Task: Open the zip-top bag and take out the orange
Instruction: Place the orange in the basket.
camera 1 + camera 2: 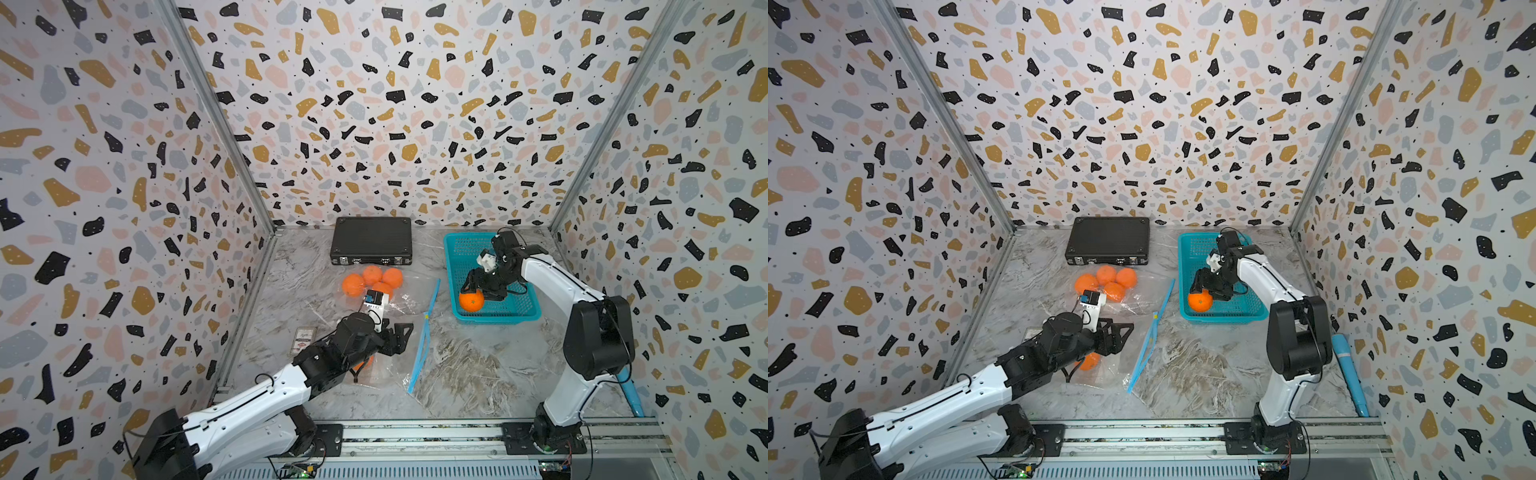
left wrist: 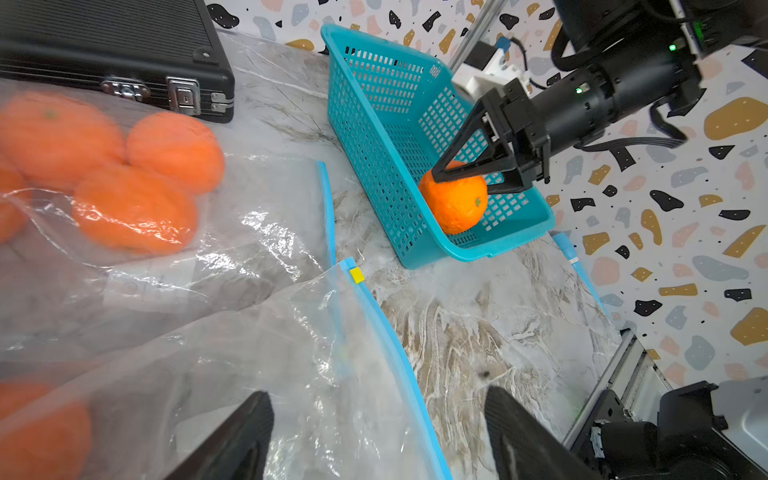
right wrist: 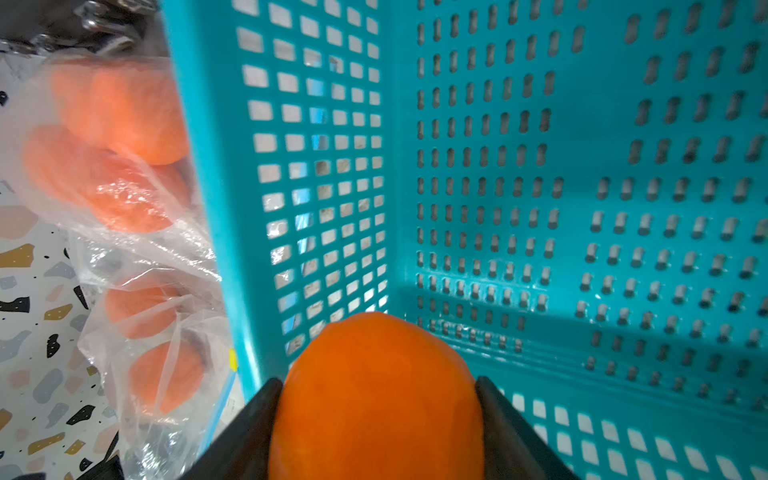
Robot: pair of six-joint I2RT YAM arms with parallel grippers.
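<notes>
Over the marble tabletop (image 1: 478, 365), right gripper (image 1: 474, 293) angles down clasping orange (image 1: 471, 303).

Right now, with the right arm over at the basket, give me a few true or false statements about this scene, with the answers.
1. The right jaws grip an orange inside the blue basket. True.
2. The black case stands open. False: it lies shut.
3. Several oranges sit in the clear bag. True.
4. The left jaws clamp the bag. False: they stand open over it, holding nothing.
</notes>
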